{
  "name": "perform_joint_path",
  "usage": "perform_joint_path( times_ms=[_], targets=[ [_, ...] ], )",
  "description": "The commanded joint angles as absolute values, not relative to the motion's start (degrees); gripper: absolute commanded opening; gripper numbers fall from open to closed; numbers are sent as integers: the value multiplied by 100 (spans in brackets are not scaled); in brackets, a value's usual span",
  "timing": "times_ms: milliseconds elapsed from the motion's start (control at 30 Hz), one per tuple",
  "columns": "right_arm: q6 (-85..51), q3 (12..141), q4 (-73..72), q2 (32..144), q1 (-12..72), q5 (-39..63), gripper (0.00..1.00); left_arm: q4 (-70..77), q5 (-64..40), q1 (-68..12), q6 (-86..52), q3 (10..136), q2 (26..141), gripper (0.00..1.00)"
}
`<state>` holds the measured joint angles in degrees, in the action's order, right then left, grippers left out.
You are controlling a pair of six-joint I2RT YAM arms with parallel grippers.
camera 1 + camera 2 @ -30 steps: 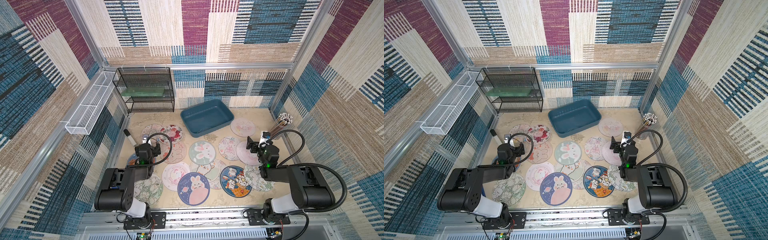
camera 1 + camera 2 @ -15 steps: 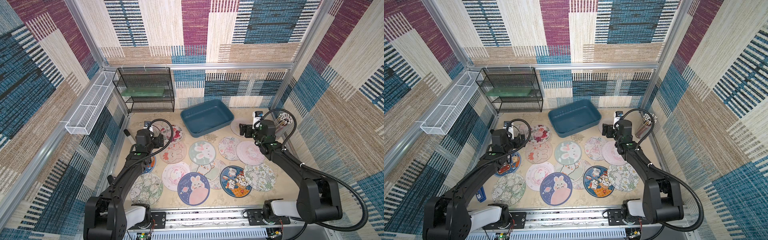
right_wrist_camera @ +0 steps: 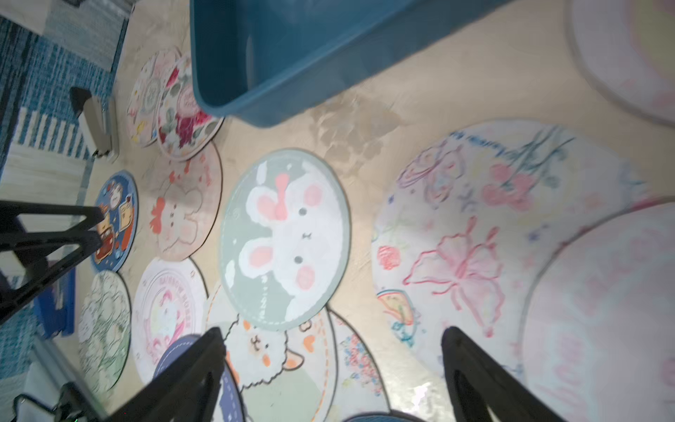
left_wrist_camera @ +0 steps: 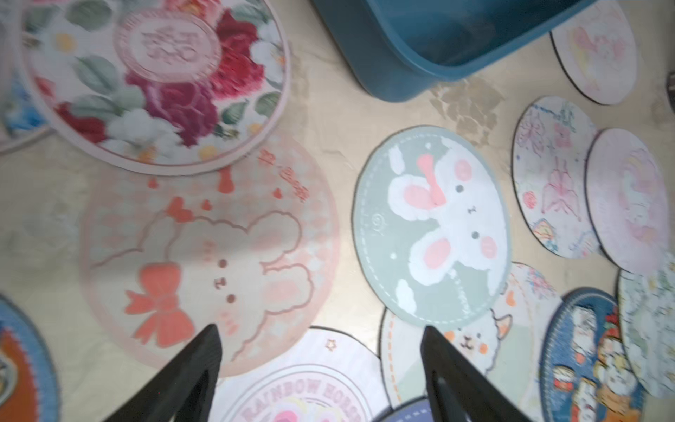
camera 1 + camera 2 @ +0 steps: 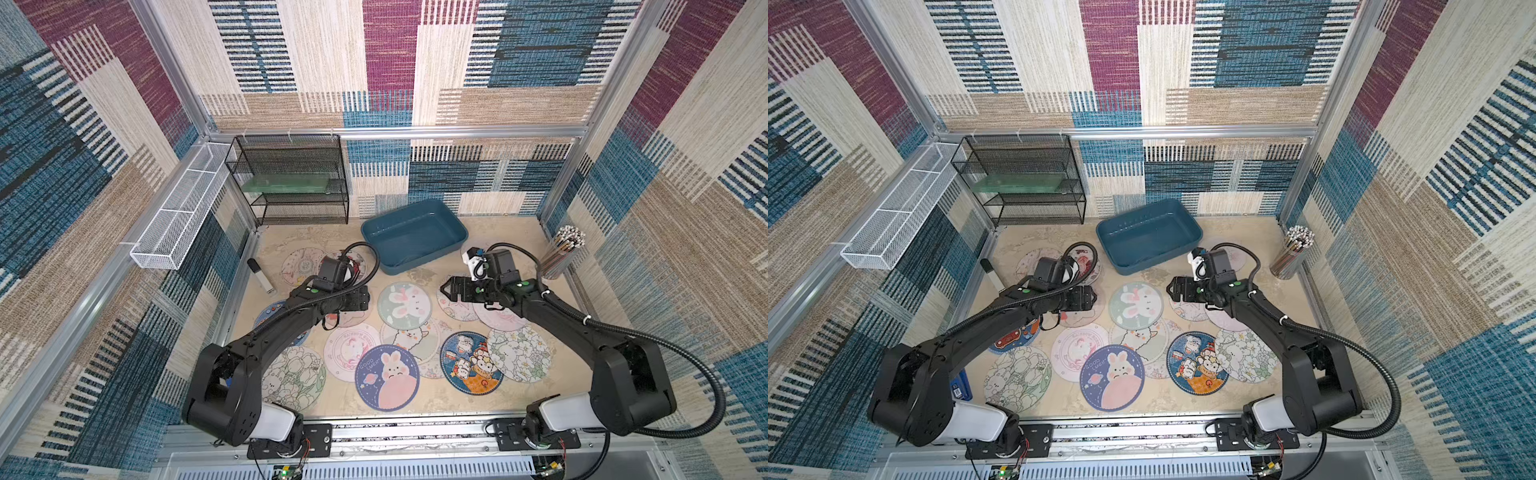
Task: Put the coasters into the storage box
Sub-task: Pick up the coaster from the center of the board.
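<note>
Coasters [image 5: 405,305] lie spread over the tan table [image 5: 498,232], in front of the empty teal storage box [image 5: 419,262]. Left gripper [image 4: 320,330] and right gripper [image 3: 333,332] both hover above them, jaws wide apart, gripping nothing.

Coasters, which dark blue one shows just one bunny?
The front-centre coaster, a white bunny over a pink planet; the other blue ones show crowded orange cartoon figures.

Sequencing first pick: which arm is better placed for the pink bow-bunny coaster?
Left, probably. The left hand, open, hangs over the pink bow-bunny coaster; the right hand is beyond the green bunny coaster, by the butterfly coaster.
</note>
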<state>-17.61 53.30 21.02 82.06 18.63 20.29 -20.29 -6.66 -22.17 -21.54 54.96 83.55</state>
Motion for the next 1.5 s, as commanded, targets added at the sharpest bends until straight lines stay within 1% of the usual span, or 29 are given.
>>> perform_joint_path(
  times_ms=[0, 200, 300, 500, 633, 800, 1233, 1467],
  targets=[
    [-2222, 5362, 2131, 8409, 2039, 2417, 95, -1999, -1304, -2318, -2760, 5677, 8585, 80],
    [-2492, 5455, 1918, 8934, 2393, 2505, 95, -2030, -1551, -2510, -2929, 5989, 9073, 77],
    [-2624, 5463, 1776, 9170, 2517, 2459, 97, -1931, -1586, -2642, -3029, 6003, 9228, 76],
    [-2868, 5518, 1517, 9538, 2619, 2277, 99, -1714, -1450, -2799, -3183, 5914, 9465, 71],
    [-2962, 5646, 1519, 9756, 2684, 2199, 100, -1443, -1477, -2812, -3276, 5862, 9641, 70],
    [-3040, 5745, 1556, 10009, 2743, 2115, 96, -1253, -1562, -2817, -3311, 5911, 9865, 70],
    [-3244, 5687, 1588, 10108, 2755, 1905, 95, -1433, -1525, -2965, -3444, 6006, 10131, 67],
    [-3250, 5678, 1650, 10143, 2697, 1873, 94, -1712, -1232, -3062, -3505, 6108, 10277, 66]
  ],
)
